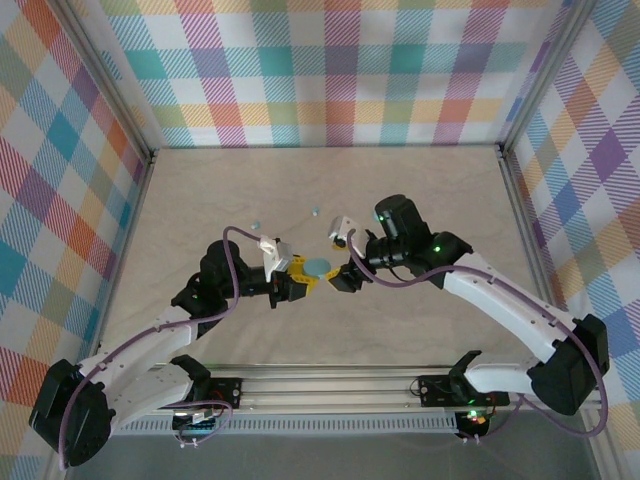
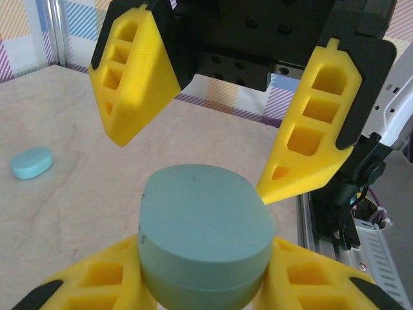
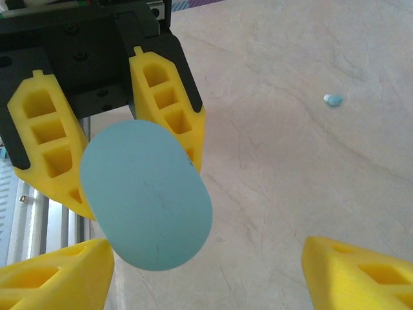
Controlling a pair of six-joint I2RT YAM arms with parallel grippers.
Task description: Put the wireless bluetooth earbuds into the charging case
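The charging case (image 1: 319,265) is a pale blue oval with a matte face marked by a few faint scuffs. It sits between the two claws at the middle of the bench (image 1: 420,190). The left claw (image 1: 298,278) is clamped on it. In the left wrist view the claw's (image 2: 203,258) yellow fingers (image 2: 97,278) press against both sides of the case (image 2: 203,206). The right claw (image 1: 344,277) faces the case from the other side with its fingers spread wider than the case. In its own wrist view the right claw (image 3: 203,248) has its yellow tips far apart, with the case (image 3: 145,194) before them. Whether either tip touches the case cannot be told.

Two earbuds lie on the bare bench beyond the case, toward the far wall and well apart from both claws. One earbud (image 1: 314,212) is almost straight behind the case, and the other earbud (image 1: 255,225) is behind it and to its left. The right wrist view shows one (image 3: 333,100) as a pale blue bit with a white end.
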